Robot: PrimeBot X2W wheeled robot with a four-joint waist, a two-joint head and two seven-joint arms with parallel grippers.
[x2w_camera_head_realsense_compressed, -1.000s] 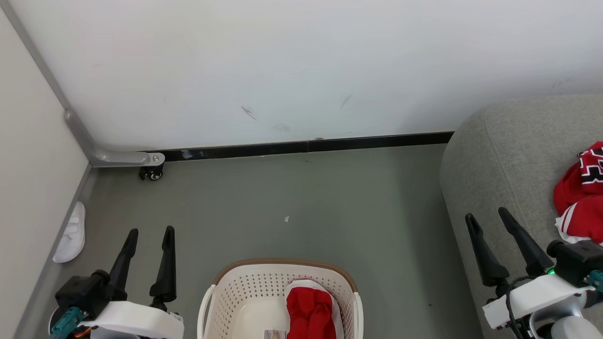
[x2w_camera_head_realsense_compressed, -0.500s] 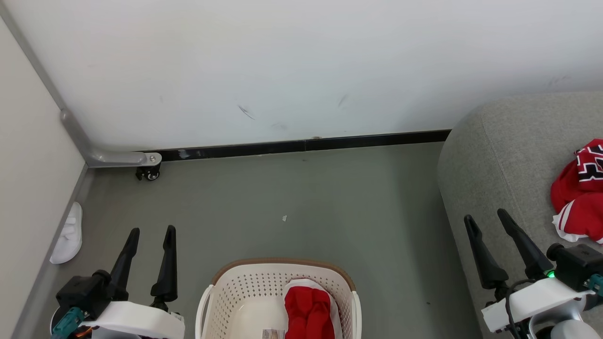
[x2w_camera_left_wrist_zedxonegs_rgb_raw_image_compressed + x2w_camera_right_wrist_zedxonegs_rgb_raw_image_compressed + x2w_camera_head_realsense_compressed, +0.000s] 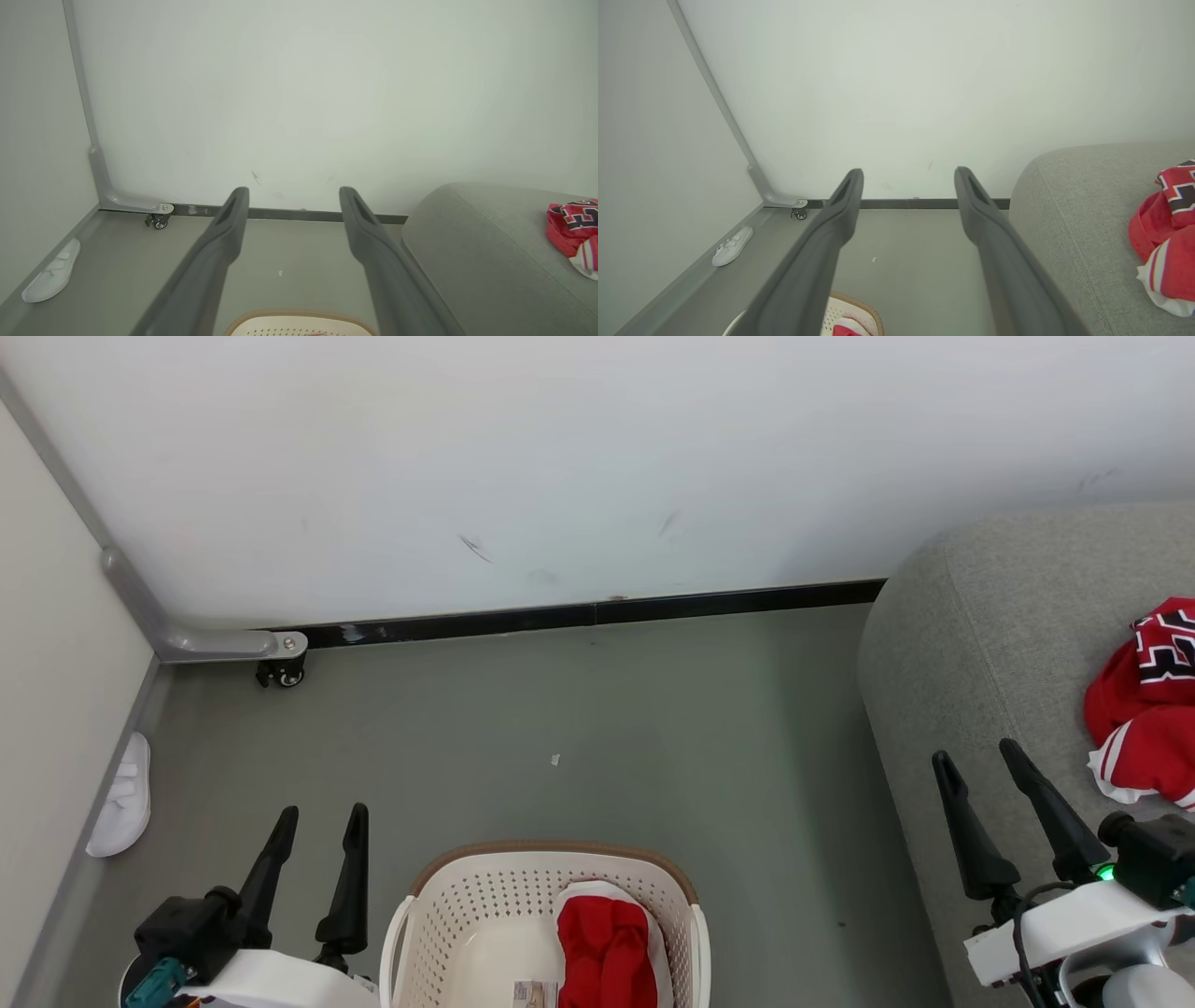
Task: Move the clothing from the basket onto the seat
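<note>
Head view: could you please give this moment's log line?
left end effector open; right end effector open; basket: red garment; seat: second garment

Basket [image 3: 448, 915]: cream perforated plastic, looking smooth and faintly glossy.
Clothing [image 3: 605, 952]: soft red cloth, creasing in matt folds.
Seat [image 3: 962, 691]: grey woven fabric, looking coarse and matt.
Floor [image 3: 607, 709]: grey, looking smooth and matt.
</note>
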